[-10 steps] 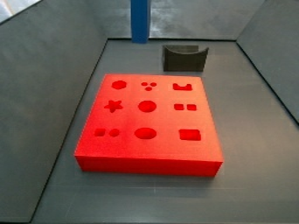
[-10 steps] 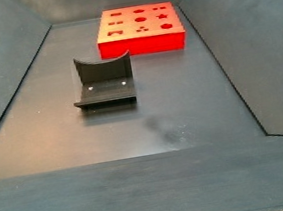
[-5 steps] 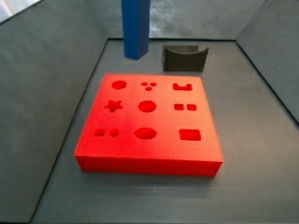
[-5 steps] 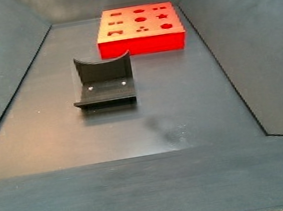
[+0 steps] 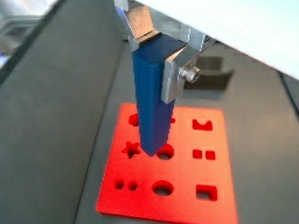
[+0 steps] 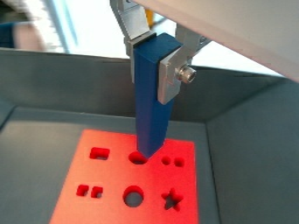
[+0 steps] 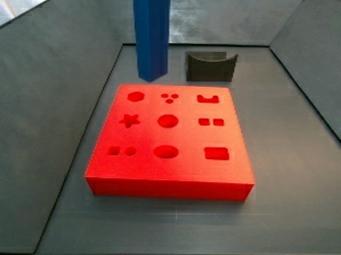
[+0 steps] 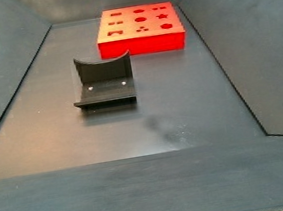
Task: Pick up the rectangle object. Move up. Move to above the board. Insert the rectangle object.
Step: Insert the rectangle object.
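Note:
My gripper (image 5: 156,54) is shut on the top end of the rectangle object (image 5: 149,105), a plain blue bar that hangs upright; both wrist views show this grip (image 6: 156,59). The board (image 7: 186,137), a red-orange slab with shaped holes, lies on the floor below the bar. In a side view the bar (image 7: 152,38) comes down from the top edge, with its lower end in the air over the board's far left edge. The gripper itself is out of both side views. The board's rectangle hole (image 7: 217,153) is at the near right. The bar is out of view where the board (image 8: 141,29) lies at the far end.
The dark fixture (image 7: 210,66) stands on the floor just behind the board, and also shows in a side view (image 8: 102,81) and a wrist view (image 5: 212,74). Sloped grey walls enclose the floor on all sides.
The blue bar has come lower and nearer the board, its lower end now reaching the board's far left edge in the side view. The board and fixture have not moved.

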